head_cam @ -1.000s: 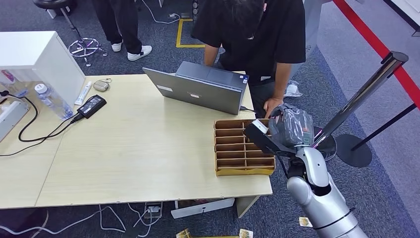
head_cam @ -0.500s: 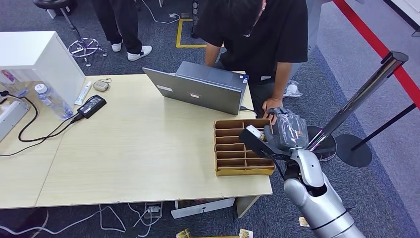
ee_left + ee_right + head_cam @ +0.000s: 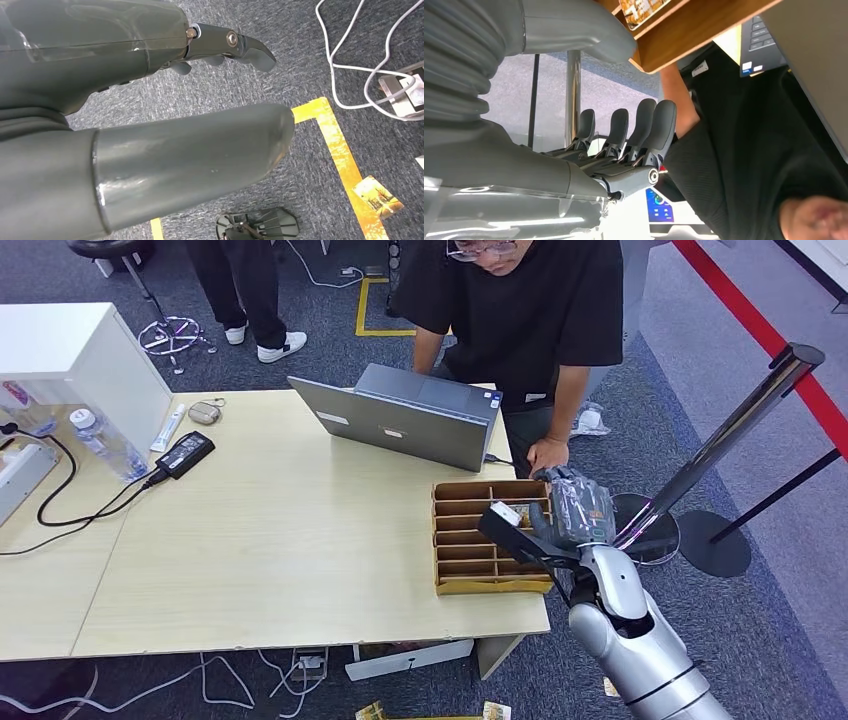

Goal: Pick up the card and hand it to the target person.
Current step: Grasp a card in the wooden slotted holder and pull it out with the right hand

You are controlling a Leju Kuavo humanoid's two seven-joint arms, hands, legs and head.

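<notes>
A brown wooden card box [image 3: 470,535] with several slots stands at the table's right front corner. A printed card [image 3: 644,7] lies in one slot, right by the thumb [image 3: 589,30] of my right hand [image 3: 614,145]. In the head view my right hand [image 3: 570,510] hovers at the box's right edge, fingers straight and apart from the thumb, holding nothing. A person in a black shirt [image 3: 530,310] stands behind the table with one hand [image 3: 548,453] just beyond the box. My left hand [image 3: 150,125] hangs over the carpet, open and holding nothing.
A grey laptop [image 3: 405,420] sits behind the box. A power adapter [image 3: 185,453], bottles [image 3: 100,440] and a white cabinet [image 3: 70,350] stand at the table's left. A barrier post [image 3: 735,425] leans at my right. Loose cards [image 3: 377,195] lie on the floor.
My right hand has come down and slightly left, closer to the box's right edge. The person has lifted their head from the laptop.
</notes>
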